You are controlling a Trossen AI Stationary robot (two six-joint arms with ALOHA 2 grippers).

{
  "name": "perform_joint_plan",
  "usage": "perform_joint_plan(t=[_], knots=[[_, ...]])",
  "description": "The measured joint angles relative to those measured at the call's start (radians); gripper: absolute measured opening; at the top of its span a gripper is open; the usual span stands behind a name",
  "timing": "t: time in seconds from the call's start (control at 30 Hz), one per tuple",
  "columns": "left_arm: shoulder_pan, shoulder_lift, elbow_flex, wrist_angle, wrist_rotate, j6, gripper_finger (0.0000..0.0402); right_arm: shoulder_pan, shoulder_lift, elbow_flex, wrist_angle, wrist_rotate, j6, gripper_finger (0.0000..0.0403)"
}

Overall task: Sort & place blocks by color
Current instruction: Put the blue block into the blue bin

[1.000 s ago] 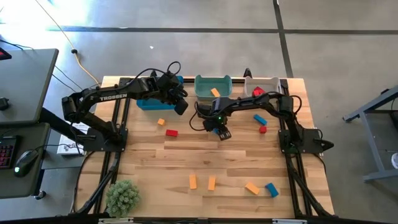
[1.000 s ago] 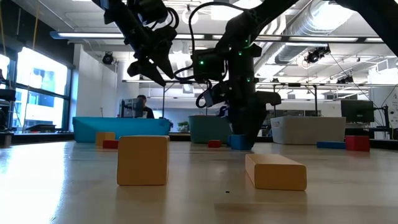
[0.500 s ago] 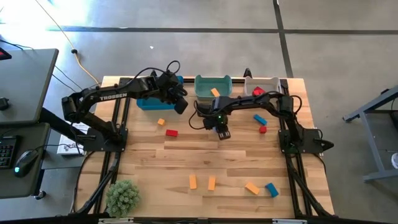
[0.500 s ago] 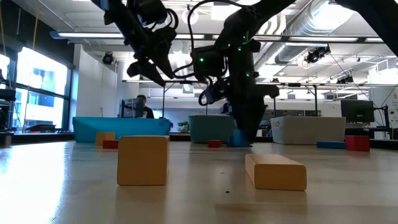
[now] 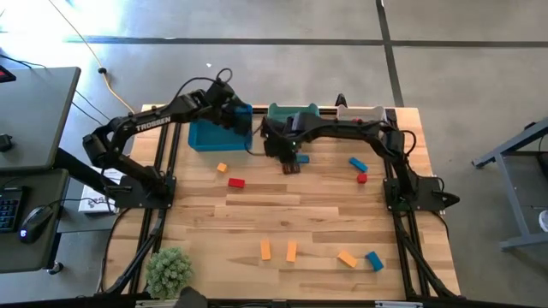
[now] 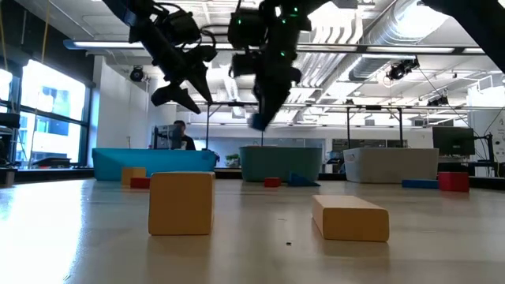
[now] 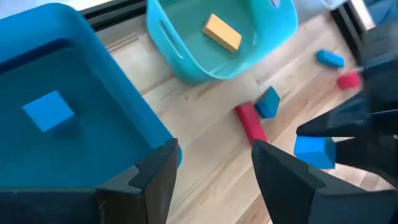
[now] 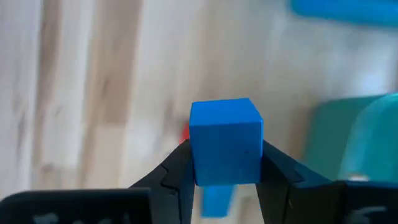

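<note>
Blocks of blue, red and orange are spread on the worktop, and one blue cube is clamped between the fingers of the right gripper, lifted clear of the wood near the teal bin. To do this step well, the cube should probably be carried over the blue bin, where a blue block is already seen, and released only when it is fully inside the walls. The grip seems centred, so a slow move should be enough. The left gripper is held with its fingers apart, empty, just above the edge of the blue bin, so a collision there should be avoided.
</note>
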Motion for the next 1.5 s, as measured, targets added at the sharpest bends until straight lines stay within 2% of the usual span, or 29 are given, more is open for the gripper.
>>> perform_joint_plan(t=[0.2,0.4,0.57,0.8,0.93,1.23,1.5], knots=[[0.086,0.000,0.000,0.039,0.120,-0.005,0.0195,-0.054,-0.001,0.117,0.062,0.003,0.005,0.0103],[0.160,0.000,0.000,0.128,0.243,-0.003,0.0195,-0.104,-0.001,0.170,0.144,-0.015,0.047,0.0103],[0.201,0.000,0.000,0.179,0.311,0.048,0.0195,-0.147,-0.001,0.174,0.232,-0.082,0.139,0.0103],[0.240,0.000,0.000,0.223,0.313,0.149,0.0195,-0.203,-0.001,0.174,0.345,-0.159,0.327,0.0103],[0.253,0.000,0.000,0.260,0.327,0.201,0.0195,-0.231,-0.001,0.174,0.389,-0.245,0.438,0.0103],[0.302,0.000,0.000,0.353,0.490,0.260,0.0195,-0.260,0.004,0.173,0.462,-0.320,0.611,0.0103],[0.355,0.000,0.000,0.360,0.656,0.292,0.0195,-0.264,0.031,0.172,0.540,-0.395,0.710,0.0103]])
